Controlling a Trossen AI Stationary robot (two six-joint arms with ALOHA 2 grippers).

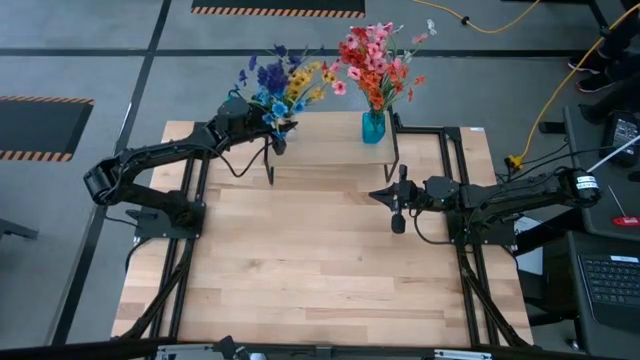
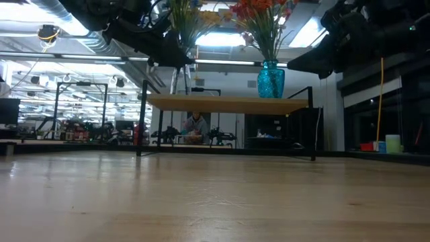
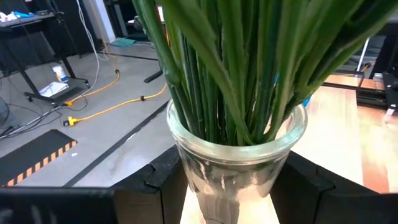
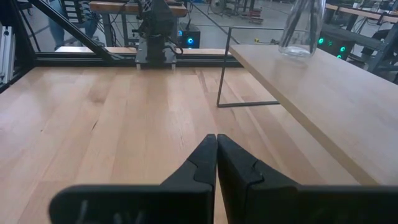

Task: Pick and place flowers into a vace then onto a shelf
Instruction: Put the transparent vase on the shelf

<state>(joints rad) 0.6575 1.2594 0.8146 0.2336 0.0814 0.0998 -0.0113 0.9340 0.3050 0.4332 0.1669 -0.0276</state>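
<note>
A clear glass vase (image 3: 233,162) full of green stems (image 3: 236,68) stands at the left end of the shelf (image 1: 330,150). Its blue, purple and yellow flowers (image 1: 282,82) spread out above it. My left gripper (image 1: 272,128) is part open around this vase. A blue glass vase (image 1: 373,127) with red and pink flowers (image 1: 375,58) stands on the shelf's right end. My right gripper (image 1: 373,195) hovers shut over the table in front of the shelf and holds nothing. My left gripper has the clear vase between its two open fingers (image 3: 163,180), which are on opposite sides of the glass wall (image 3: 189,177) just below the rim. They come in nearly level from the table's left side. The vase stands upright, its base (image 4: 297,51) on the shelf's plank.
The shelf's thin black legs (image 4: 222,68) stand on the wooden tabletop (image 1: 320,260), which lies bare in front of the shelf. Black frame rails (image 1: 190,230) run along both table sides. A yellow cable (image 1: 545,110) lies on the floor. A person (image 2: 196,124) sits far behind the table.
</note>
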